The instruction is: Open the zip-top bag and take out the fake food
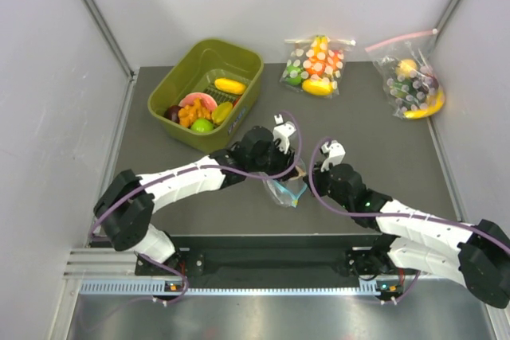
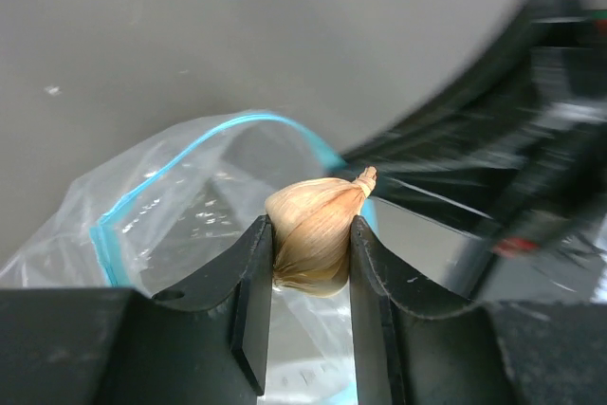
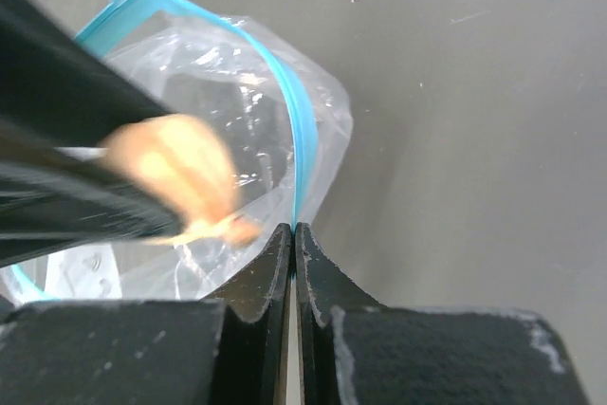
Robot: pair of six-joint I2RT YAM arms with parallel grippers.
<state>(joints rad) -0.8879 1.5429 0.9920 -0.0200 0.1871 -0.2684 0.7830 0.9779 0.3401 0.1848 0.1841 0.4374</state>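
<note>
Near the middle of the desk, the right tool [image 3: 293, 234] is pinching the thin, likely slippery zip-top bag [image 3: 218, 92] at its stiffer blue strip [image 3: 302, 139], while the left tool [image 2: 310, 244] is squeezing a seemingly light, hard garlic-shaped fake food [image 2: 308, 208] around its belly.

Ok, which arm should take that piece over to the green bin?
Left. The left end effector is shut on the garlic-shaped piece at the mouth of the zip-top bag, and the green bin sits on its side. The right end effector is pinching the blue strip.
</note>
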